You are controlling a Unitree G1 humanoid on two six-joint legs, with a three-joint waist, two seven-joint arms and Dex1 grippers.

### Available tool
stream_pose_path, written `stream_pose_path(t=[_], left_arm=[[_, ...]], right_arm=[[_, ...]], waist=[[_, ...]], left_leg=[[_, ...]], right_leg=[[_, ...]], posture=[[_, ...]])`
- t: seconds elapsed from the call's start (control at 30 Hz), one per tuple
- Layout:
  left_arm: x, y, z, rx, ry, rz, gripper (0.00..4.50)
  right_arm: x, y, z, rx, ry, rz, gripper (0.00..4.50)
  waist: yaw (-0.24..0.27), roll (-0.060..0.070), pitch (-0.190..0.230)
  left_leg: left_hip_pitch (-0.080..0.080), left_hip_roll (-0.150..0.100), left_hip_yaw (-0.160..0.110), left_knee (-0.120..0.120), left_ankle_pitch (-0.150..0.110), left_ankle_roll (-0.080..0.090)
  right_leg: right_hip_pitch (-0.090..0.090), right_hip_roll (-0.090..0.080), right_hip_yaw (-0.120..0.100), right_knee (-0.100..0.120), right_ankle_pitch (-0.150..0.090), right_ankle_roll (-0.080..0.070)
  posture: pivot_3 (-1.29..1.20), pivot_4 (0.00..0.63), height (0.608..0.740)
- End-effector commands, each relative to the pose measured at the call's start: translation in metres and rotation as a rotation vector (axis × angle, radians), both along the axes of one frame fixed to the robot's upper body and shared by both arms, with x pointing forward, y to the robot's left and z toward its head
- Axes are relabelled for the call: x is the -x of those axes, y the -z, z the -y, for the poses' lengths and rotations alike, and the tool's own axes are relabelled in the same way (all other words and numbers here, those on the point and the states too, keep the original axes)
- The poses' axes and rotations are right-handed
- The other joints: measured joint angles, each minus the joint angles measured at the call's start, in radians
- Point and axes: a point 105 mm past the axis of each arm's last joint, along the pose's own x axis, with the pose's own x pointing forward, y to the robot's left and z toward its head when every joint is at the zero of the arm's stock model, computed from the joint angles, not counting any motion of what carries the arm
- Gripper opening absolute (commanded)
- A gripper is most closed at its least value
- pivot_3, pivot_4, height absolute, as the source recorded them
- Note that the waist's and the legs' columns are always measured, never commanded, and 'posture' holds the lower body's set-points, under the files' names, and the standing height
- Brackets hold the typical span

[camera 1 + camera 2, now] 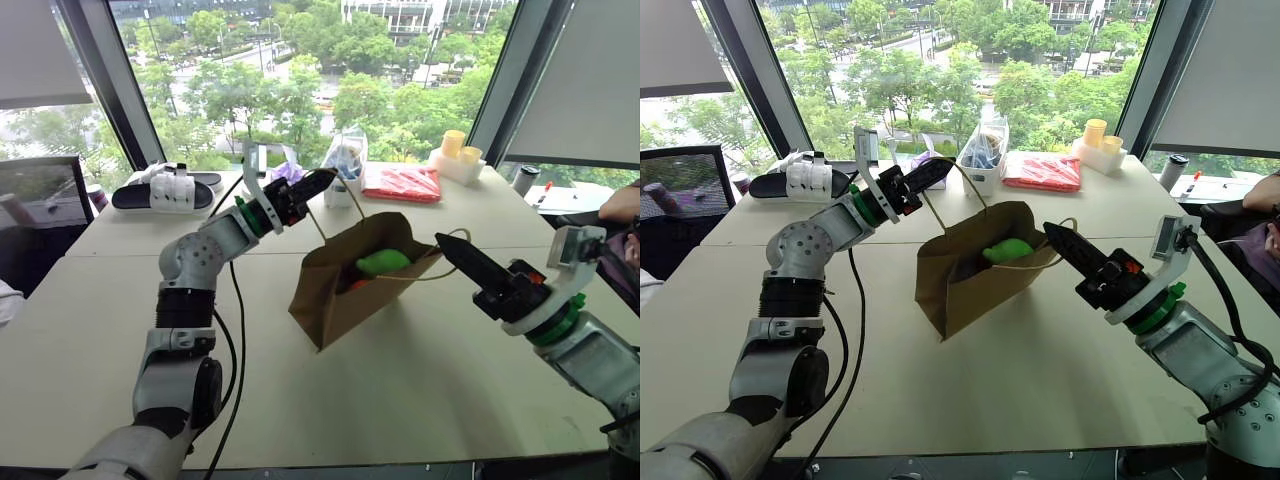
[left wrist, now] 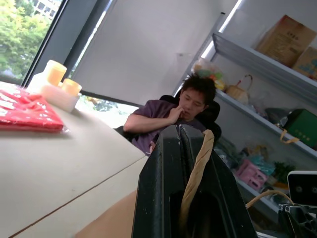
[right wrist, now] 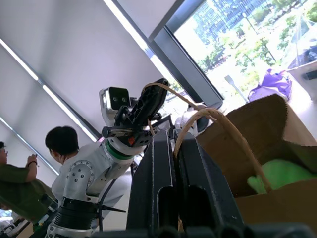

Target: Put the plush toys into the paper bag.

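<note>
Now paper bag [image 1: 345, 290] between tools.

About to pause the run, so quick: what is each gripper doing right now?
Left gripper: shut on a twine handle of the paper bag.
Right gripper: shut on the bag's other handle.

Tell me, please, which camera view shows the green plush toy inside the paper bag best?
The left eye view: it looks down into the open paper bag and shows the green plush toy lying there, with orange beside it. The right eye view shows it much the same. The right wrist view shows part of it behind the bag's edge and a handle.
</note>
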Motion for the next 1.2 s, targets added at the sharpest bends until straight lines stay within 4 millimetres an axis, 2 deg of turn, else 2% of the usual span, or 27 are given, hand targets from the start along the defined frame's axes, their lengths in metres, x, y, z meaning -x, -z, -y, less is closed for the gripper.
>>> stream_pose_path(t=[0.03,0.1,0.2,0.23,0.4,0.43,0.53,0.7,0.83,0.97,1.07,1.17,1.2], left_arm=[[-0.001,-0.011,0.002,0.028,-0.018,0.042,0.00],[-0.003,-0.009,0.003,0.039,-0.021,0.029,0.00],[-0.005,-0.006,0.000,0.058,-0.025,0.005,1.37],[-0.006,-0.005,-0.001,0.058,-0.027,0.002,1.78],[-0.005,-0.003,-0.010,0.057,-0.029,0.003,4.31],[-0.003,-0.002,-0.012,0.031,-0.029,0.025,4.50],[0.002,0.003,-0.020,-0.037,-0.012,0.067,4.50],[-0.004,0.009,-0.048,-0.059,-0.056,0.046,4.50],[-0.006,0.018,-0.051,-0.091,-0.094,0.024,4.50],[-0.007,0.019,-0.055,-0.091,-0.111,0.025,4.50],[-0.003,0.023,-0.067,-0.113,-0.128,0.030,4.50],[0.006,0.035,-0.082,-0.151,-0.117,0.022,4.50],[0.011,0.038,-0.087,-0.155,-0.104,0.020,4.50]], right_arm=[[-0.002,-0.002,-0.006,0.009,-0.013,0.020,0.04],[-0.004,0.003,-0.006,0.017,-0.002,0.006,0.04],[-0.004,0.005,-0.008,0.017,-0.005,0.009,0.88],[-0.004,0.006,-0.010,0.021,-0.010,0.012,1.27],[-0.001,0.007,-0.013,0.038,-0.022,0.016,3.83],[0.001,0.007,-0.013,0.041,-0.027,0.018,4.24],[0.007,0.007,-0.016,0.036,-0.064,0.019,4.24],[0.011,0.003,-0.015,0.013,-0.086,0.024,4.24],[0.009,0.000,-0.018,0.029,-0.103,0.029,4.24],[0.007,0.003,-0.024,0.054,-0.119,0.021,4.24],[0.008,0.017,-0.029,0.118,-0.130,-0.023,4.24],[0.011,0.035,-0.034,0.170,-0.144,-0.071,4.24],[0.012,0.041,-0.036,0.184,-0.147,-0.081,4.01]], waist=[[0.000,0.000,0.000],[-0.001,0.000,0.000],[-0.002,0.000,0.000],[-0.002,0.000,0.000],[-0.002,0.000,0.000],[-0.002,0.000,0.000],[-0.005,0.000,0.000],[-0.004,0.000,0.000],[0.000,0.000,0.000],[-0.001,0.000,0.000],[-0.003,0.000,0.000],[-0.010,0.000,0.000],[-0.012,0.000,0.000]], left_leg=[[0.000,0.000,0.000,0.000,0.000,0.000],[0.000,0.000,0.000,0.000,0.000,0.000],[0.000,0.000,0.000,0.000,0.000,0.000],[0.000,0.000,0.000,0.000,0.000,0.000],[0.000,0.000,0.000,0.000,0.000,0.000],[0.000,0.000,0.000,0.000,0.000,0.000],[0.000,0.000,0.000,-0.001,0.000,0.000],[0.000,0.000,0.000,0.000,0.000,0.000],[0.000,0.000,-0.001,0.000,0.000,0.000],[0.000,0.000,-0.002,0.000,0.000,0.000],[0.000,0.000,-0.003,0.000,0.000,0.000],[0.000,0.000,-0.003,-0.002,0.000,0.000],[0.000,0.001,-0.003,-0.002,0.000,0.000]], right_leg=[[0.000,0.000,0.000,0.000,0.000,0.000],[0.000,0.000,0.000,0.000,0.000,0.000],[-0.001,0.000,0.000,0.000,0.000,0.000],[-0.001,0.000,0.000,0.000,0.000,0.000],[-0.001,0.000,0.000,0.000,0.000,0.000],[-0.001,0.000,0.000,0.000,0.000,0.000],[-0.001,0.000,0.000,0.001,0.000,0.000],[-0.001,0.000,0.000,0.001,0.000,0.000],[-0.001,0.000,0.000,0.001,0.000,0.000],[-0.001,0.000,0.000,0.001,0.000,0.000],[-0.001,0.000,0.000,0.001,0.000,0.000],[-0.003,0.000,0.000,0.001,0.000,0.000],[-0.003,0.000,0.000,0.002,0.000,0.000]], posture=[[0.00,0.150,0.740],[0.00,0.150,0.740],[0.00,0.150,0.740],[0.00,0.150,0.740],[0.00,0.150,0.740],[0.00,0.150,0.740],[0.00,0.150,0.740],[0.00,0.150,0.740],[0.00,0.150,0.740],[0.00,0.150,0.740],[0.00,0.150,0.740],[0.00,0.150,0.740],[0.00,0.150,0.740]])
